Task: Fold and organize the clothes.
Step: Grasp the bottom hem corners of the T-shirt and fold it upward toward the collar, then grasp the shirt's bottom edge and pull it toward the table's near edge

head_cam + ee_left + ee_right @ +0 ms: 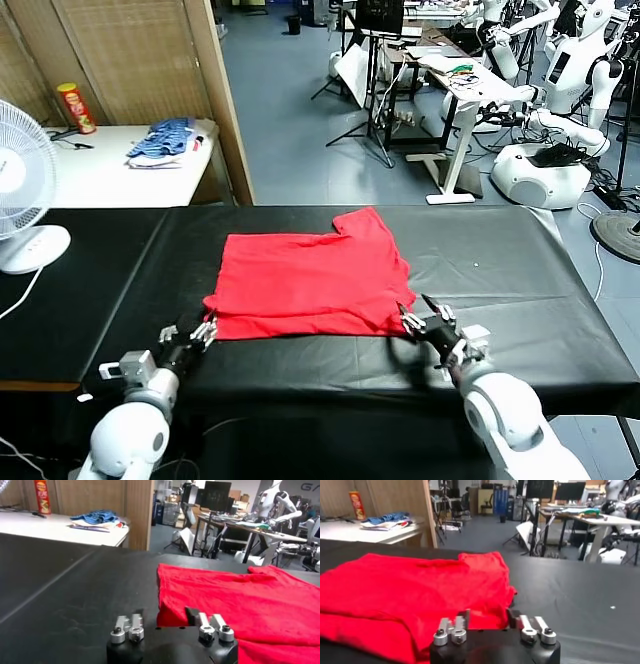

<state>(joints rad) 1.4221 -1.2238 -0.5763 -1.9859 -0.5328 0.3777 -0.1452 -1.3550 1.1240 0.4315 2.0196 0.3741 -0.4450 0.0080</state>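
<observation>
Gripper (203,331) pair open, T-shirt (305,280) corners partly hidden.

So the table (520,250) is covered in a black cloth, and lying right on it is the red shirt (305,285), folded over flat with one sleeve sticking out at the far end. Its near edge sits just ahead of the left gripper (203,330) and right gripper (418,318), spanning the stretch between them. Both sit low on the cloth by its two near corners, jaws spread, nothing in them.
</observation>
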